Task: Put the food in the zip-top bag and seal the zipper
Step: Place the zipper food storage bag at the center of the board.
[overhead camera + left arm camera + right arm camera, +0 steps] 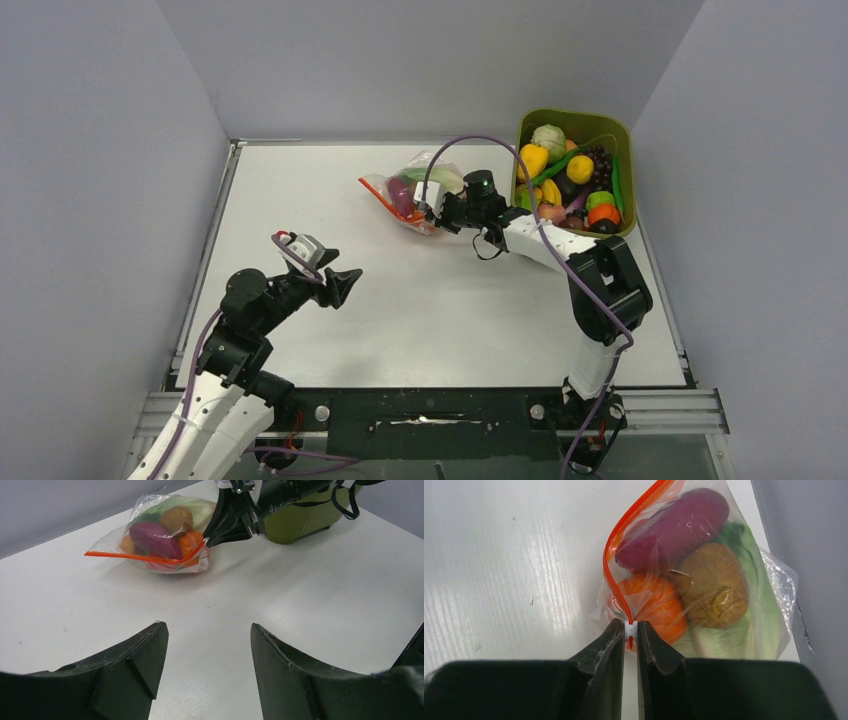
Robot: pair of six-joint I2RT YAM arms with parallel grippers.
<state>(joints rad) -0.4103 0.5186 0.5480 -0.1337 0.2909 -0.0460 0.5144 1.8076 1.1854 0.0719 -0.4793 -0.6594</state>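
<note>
The zip-top bag (pixel 415 185) lies at the back middle of the table. It holds food: a purple piece (pixel 674 527), an orange one (pixel 656 605), a brown one (pixel 716 585) and a pale green leafy one (pixel 764 610). The orange-red zipper (pixel 616 545) curves along the bag's left edge. My right gripper (pixel 631 630) is shut on the zipper's small white slider (pixel 631 625) at the strip's near end. My left gripper (pixel 209 630) stands open over bare table, well short of the bag (pixel 165 535), with nothing between its fingers.
An olive-green tub (pixel 620 130) with several more toy fruits and vegetables stands at the back right, just behind the right arm. Grey walls close in the table on the left, back and right.
</note>
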